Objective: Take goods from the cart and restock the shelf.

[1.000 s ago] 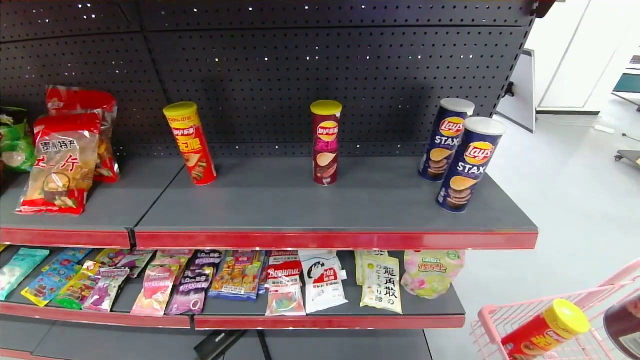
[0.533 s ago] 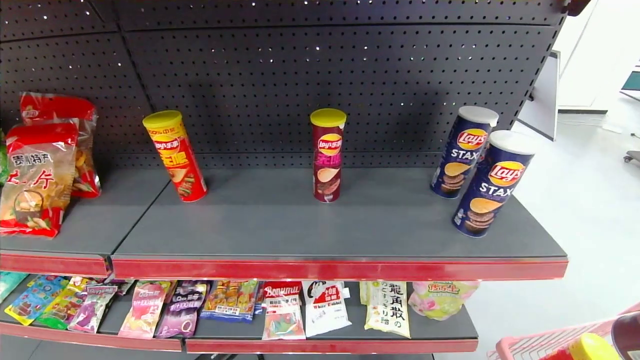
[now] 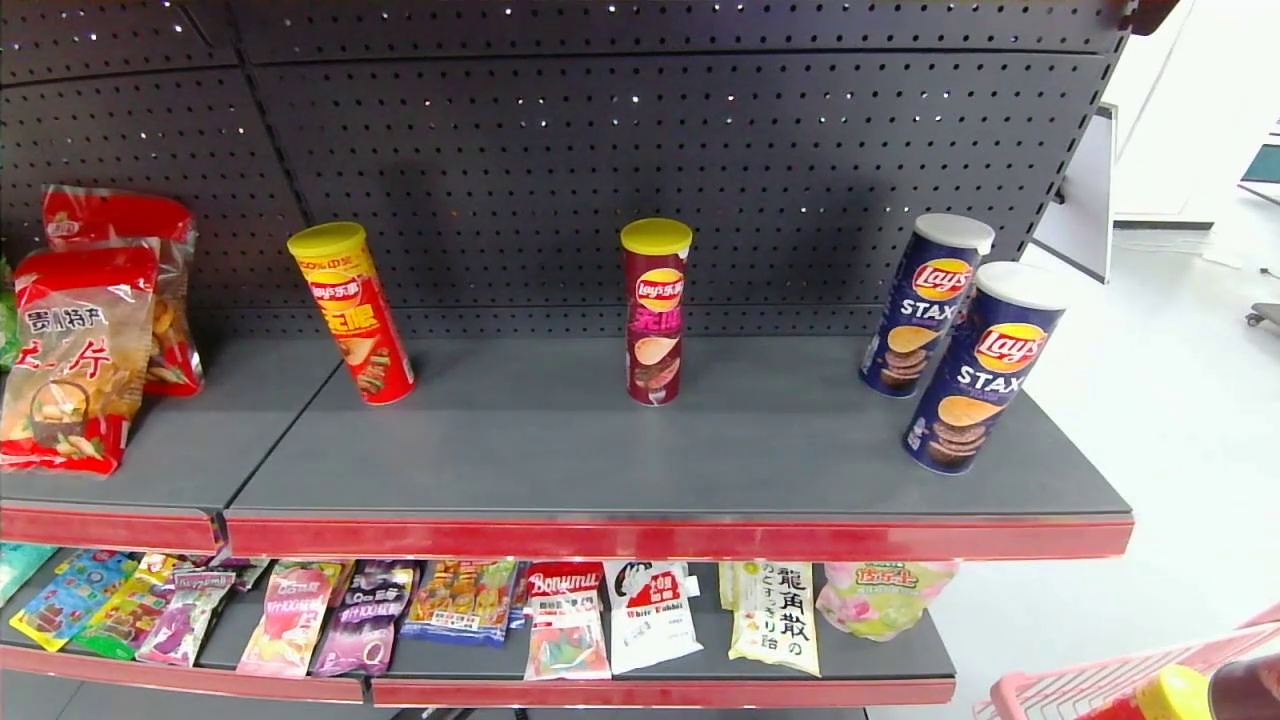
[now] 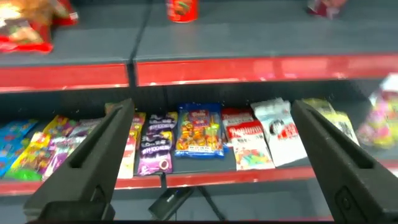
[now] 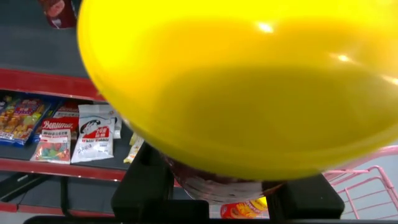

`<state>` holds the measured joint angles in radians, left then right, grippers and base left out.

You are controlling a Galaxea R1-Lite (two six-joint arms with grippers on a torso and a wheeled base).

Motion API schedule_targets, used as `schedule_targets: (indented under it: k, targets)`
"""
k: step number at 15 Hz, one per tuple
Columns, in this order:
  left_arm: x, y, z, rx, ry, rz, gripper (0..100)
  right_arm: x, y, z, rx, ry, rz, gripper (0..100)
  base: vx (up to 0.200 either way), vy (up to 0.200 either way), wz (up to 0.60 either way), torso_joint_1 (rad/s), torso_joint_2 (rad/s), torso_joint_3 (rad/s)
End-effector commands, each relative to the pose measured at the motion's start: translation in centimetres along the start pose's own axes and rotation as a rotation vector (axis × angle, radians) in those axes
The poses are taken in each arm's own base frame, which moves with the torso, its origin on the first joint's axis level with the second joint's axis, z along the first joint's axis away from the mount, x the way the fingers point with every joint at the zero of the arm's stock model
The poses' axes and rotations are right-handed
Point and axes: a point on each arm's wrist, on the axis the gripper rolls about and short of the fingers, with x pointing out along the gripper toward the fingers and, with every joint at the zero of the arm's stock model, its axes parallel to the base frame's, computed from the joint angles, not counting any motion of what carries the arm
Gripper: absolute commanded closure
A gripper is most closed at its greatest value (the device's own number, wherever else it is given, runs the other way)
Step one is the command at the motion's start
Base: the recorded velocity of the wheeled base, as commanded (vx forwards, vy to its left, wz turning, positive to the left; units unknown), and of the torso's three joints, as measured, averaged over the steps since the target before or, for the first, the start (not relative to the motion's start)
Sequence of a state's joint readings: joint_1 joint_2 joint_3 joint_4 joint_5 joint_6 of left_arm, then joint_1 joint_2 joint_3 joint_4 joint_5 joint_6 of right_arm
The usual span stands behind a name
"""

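Note:
A chip can with a big yellow lid [image 5: 236, 81] sits in my right gripper [image 5: 224, 191], whose black fingers [image 5: 144, 186] are shut on its dark body. In the head view this can's dark side [image 3: 1245, 690] is at the bottom right, over the pink cart [image 3: 1110, 680], next to a yellow-lidded red can [image 3: 1172, 696] lying in the cart. On the upper shelf [image 3: 640, 470] stand a red can [image 3: 350, 312], a maroon can [image 3: 655, 312] and two blue cans [image 3: 925, 305]. My left gripper [image 4: 211, 168] hangs open and holds nothing, facing the lower shelf.
Red snack bags [image 3: 75, 350] lean at the upper shelf's left end. Candy and snack packets [image 3: 560, 615] line the lower shelf [image 3: 650, 690]. Wide bare stretches lie between the standing cans. A pegboard wall [image 3: 640, 150] backs the shelf, with open floor [image 3: 1180, 420] to the right.
The head camera moved closer to the shelf and tipped up a second ago, sliding the cart toward the bottom edge. Over the last half second the held can sank slightly in view.

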<state>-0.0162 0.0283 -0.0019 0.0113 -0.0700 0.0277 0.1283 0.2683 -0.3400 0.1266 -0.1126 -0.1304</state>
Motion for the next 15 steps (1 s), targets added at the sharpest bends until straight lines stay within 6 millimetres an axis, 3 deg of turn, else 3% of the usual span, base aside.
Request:
schedule_targets:
  k: [1,2,3,4,5,6,8,9,11,15]
  targets:
    - [0.2,0.0,0.1,0.009,0.025,-0.013,0,-0.2,0.1,-0.8,0.002,-0.001,0.001,100,0.0,0.0,0.0,0.0,0.0,0.0]
    - [0.1,0.0,0.7,0.013,0.007,-0.038,0,-0.2,0.1,-1.0,0.003,-0.001,0.001,100,0.0,0.0,0.0,0.0,0.0,0.0]
    - [1.0,0.2,7.6,-0.015,0.004,-0.078,0,-0.2,0.1,-0.8,0.004,-0.004,-0.001,100,0.0,0.0,0.0,0.0,0.0,0.0]
    - [3.7,0.4,13.7,-0.115,0.022,-0.088,0,-0.1,0.1,-0.7,0.003,0.001,-0.002,100,0.0,0.0,0.0,0.0,0.0,0.0]
    - [6.0,0.6,17.4,-0.12,0.023,-0.106,0,-0.1,0.1,-0.7,0.004,-0.004,-0.002,100,0.0,0.0,0.0,0.0,0.0,0.0]
    - [8.5,0.7,18.2,-0.046,0.079,-0.103,0,-0.1,0.1,-0.6,0.003,-0.002,-0.002,100,0.0,0.0,0.0,0.0,0.0,0.0]
    - [12.0,0.7,17.8,0.027,0.167,-0.135,0,0.0,0.1,-0.5,0.001,0.005,-0.001,100,0.0,0.0,0.0,0.0,0.0,0.0]
    - [15.4,-0.3,17.3,0.001,0.196,-0.327,0,0.4,0.1,-0.1,-0.004,0.02,0.002,100,0.0,0.0,0.0,0.0,0.0,0.0]
    - [19.8,-1.1,16.6,-0.015,0.196,-0.54,0,0.6,0.1,0.2,-0.005,0.027,0.009,100,0.0,0.0,0.0,0.0,0.0,0.0]
    - [26.1,-3.2,14.0,0.023,0.184,-0.798,0,0.9,0.1,0.6,0.002,0.039,0.048,100,0.0,0.0,0.0,0.0,0.0,0.0]
